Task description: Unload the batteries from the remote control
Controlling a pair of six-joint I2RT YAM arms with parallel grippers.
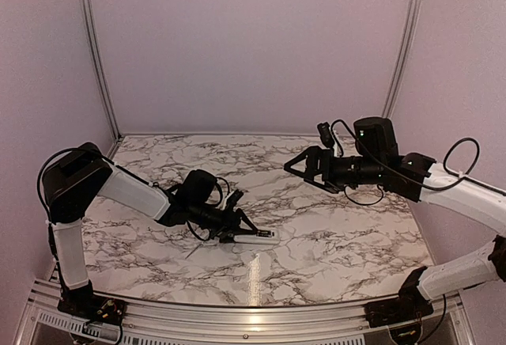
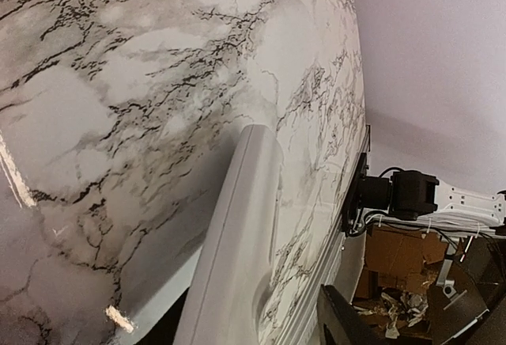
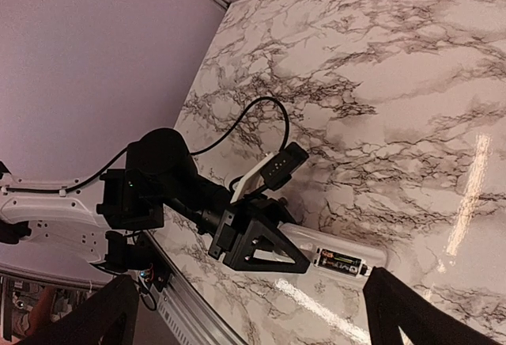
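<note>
The white remote control [image 1: 259, 236] lies flat on the marble table near the front middle. My left gripper [image 1: 248, 232] reaches low along the table and straddles its near end. In the left wrist view the remote control [image 2: 237, 242] runs up between the jaws, and a gap shows between its edge and the right finger [image 2: 348, 323], so the jaws stand open. In the right wrist view a dark battery [image 3: 337, 263] sits in the open recess at the remote's free end [image 3: 371, 256]. My right gripper [image 1: 295, 167] hangs open above the table's right half, holding nothing.
A thin pale stick [image 1: 193, 252] lies on the table just in front of the left forearm. Metal rails run along the table's front edge [image 1: 237, 313], and pink walls enclose the back and sides.
</note>
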